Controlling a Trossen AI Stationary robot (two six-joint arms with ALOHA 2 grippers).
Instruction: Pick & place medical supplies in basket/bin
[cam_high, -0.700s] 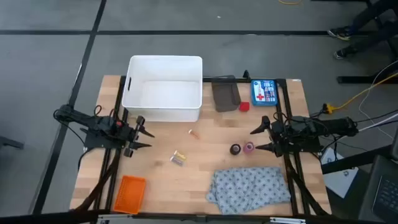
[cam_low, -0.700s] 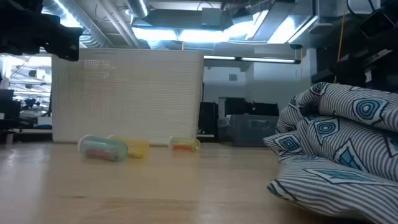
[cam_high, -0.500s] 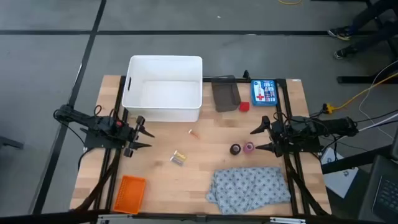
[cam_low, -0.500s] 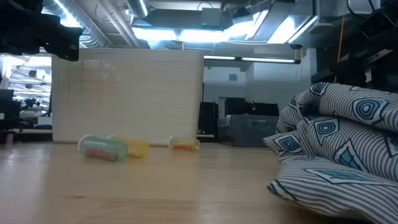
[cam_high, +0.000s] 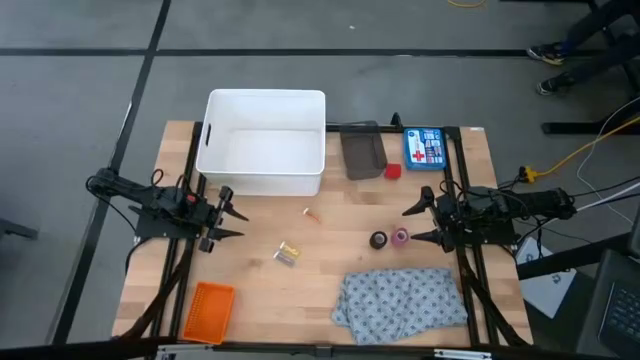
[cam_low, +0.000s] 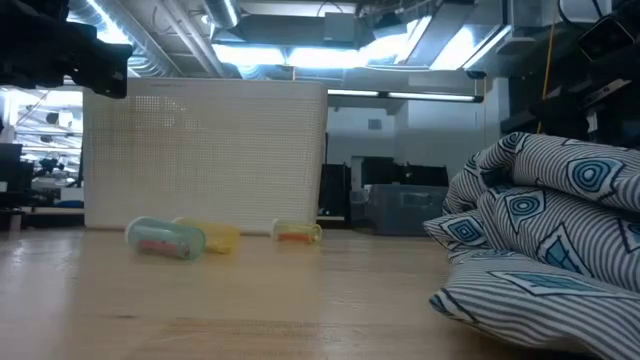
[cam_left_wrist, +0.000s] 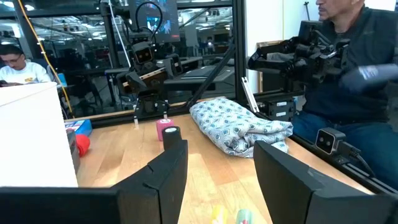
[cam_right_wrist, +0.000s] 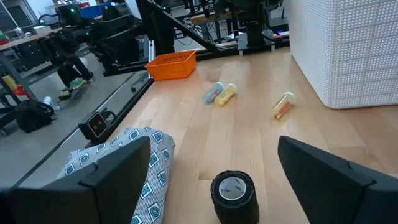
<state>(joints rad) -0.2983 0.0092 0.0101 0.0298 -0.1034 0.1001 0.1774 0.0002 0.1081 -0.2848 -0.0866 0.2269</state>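
In the high view the orange basket (cam_high: 208, 310) lies at the table's near left corner. Two pale capsules (cam_high: 287, 253) and an orange-tipped piece (cam_high: 312, 214) lie mid-table. The dark roll (cam_high: 379, 239) and pink roll (cam_high: 400, 236) stand side by side just in front of my right gripper (cam_high: 410, 225), which is open. The red block (cam_high: 392, 171) sits near the far edge. The grey dotted cloth (cam_high: 400, 300) lies bunched at the near right. My left gripper (cam_high: 240, 223) is open, at the left, near the white tub. In the right wrist view the dark roll (cam_right_wrist: 233, 193) stands between my open fingers' line.
A white tub (cam_high: 265, 155) stands at the far left of the table. A grey flat pack (cam_high: 362, 150) and a blue first-aid box (cam_high: 425, 147) lie at the far edge. A person (cam_left_wrist: 354, 62) sits beyond the table's right side. Bare wood lies between the capsules and the basket.
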